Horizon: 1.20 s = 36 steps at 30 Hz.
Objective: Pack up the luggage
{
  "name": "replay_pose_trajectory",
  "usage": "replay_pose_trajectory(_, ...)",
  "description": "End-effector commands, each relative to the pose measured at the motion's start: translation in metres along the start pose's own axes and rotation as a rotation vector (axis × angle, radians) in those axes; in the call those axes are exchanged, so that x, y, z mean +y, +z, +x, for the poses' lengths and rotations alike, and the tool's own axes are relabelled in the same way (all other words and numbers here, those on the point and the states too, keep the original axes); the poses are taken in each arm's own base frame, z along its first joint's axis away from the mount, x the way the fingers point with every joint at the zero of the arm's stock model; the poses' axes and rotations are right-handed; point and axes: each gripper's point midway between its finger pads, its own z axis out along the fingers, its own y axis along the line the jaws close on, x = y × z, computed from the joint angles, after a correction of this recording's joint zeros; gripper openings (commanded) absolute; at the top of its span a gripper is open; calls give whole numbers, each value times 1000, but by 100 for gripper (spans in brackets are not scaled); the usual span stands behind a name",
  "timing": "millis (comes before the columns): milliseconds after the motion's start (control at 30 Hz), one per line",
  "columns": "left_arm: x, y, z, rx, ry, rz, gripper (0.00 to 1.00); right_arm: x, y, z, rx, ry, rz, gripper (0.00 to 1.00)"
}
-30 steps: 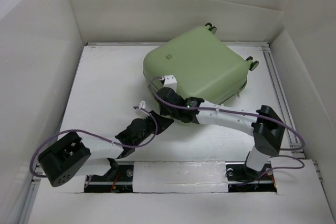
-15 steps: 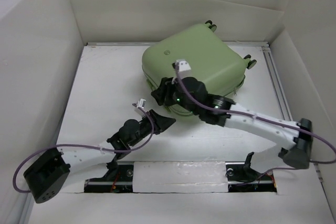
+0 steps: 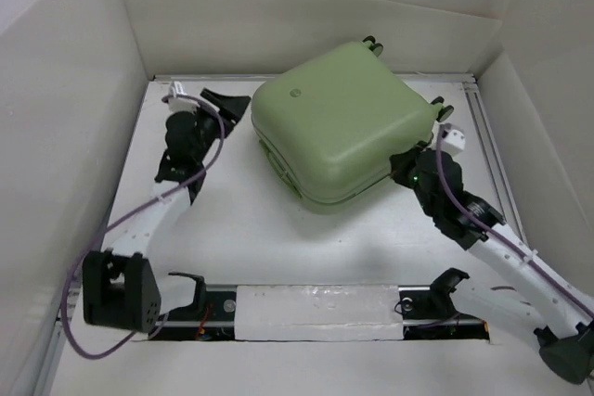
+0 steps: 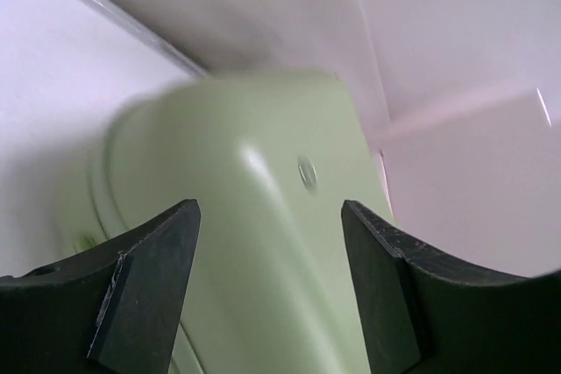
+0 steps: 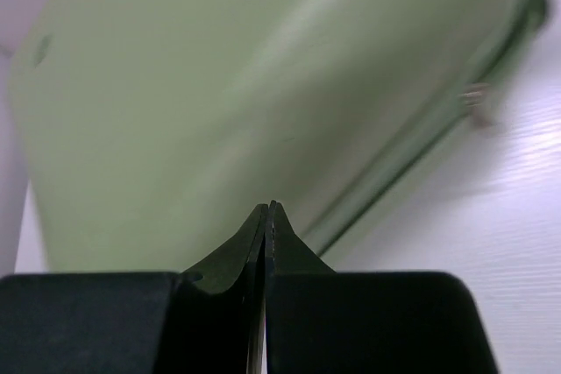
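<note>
The pale green luggage [image 3: 343,122] is lying closed in the upper centre of the frame, the left gripper [image 3: 234,105] is hovering wide open beside its upper left corner, and the right gripper [image 3: 409,166], jaws pressed shut, is sitting at its right edge, so bracing there while gripping gently seems wise.

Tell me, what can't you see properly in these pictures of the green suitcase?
- Inside the pale green hard-shell suitcase: every view, its closed shell hides it.
- Small pale bit by the seam: right wrist view, too blurred to name.
- Whether the shut right hand touches the suitcase: its own fingertips block the spot in the right wrist view.
- Small green-and-black wheels: top view, partly behind the shell.
</note>
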Motion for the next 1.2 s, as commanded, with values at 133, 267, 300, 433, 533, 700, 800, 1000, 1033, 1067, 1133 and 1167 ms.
replay_pose_trajectory(133,77,92,-53,54,-92,-144,63,-83,18,-30,-114,133,176,2)
replay_pose_trajectory(267,110,176,-44,223,-37,-188,63,-111,53,-31,-81,145,211,2)
replay_pose_trajectory(300,90,181,-59,200,-8,-152,63,-115,53,-34,-82,154,214,2)
replay_pose_trajectory(433,94,232,-37,290,46,-110,64,-134,82,-46,-77,162,246,2)
replay_pose_trajectory(533,83,253,-9,365,51,-26,64,-133,107,-42,-18,154,216,3)
replay_pose_trajectory(700,44,231,35,434,-9,116,62,-84,145,-13,128,62,22,3)
replay_pose_trajectory(800,32,185,57,367,-70,150,61,-43,158,8,210,-18,-103,3)
replay_pose_trajectory(1000,41,76,106,346,-115,122,61,47,158,45,360,-133,-394,3)
replay_pose_trajectory(1033,18,56,106,322,-102,158,61,55,158,46,381,-130,-437,3)
replay_pose_trajectory(1067,35,33,126,352,-110,117,61,71,151,56,438,-128,-517,3)
replay_pose_trajectory(1133,32,7,141,369,-107,113,61,93,156,63,500,-139,-572,3)
replay_pose_trajectory(1167,12,-12,144,352,-95,155,61,105,155,68,519,-148,-589,4)
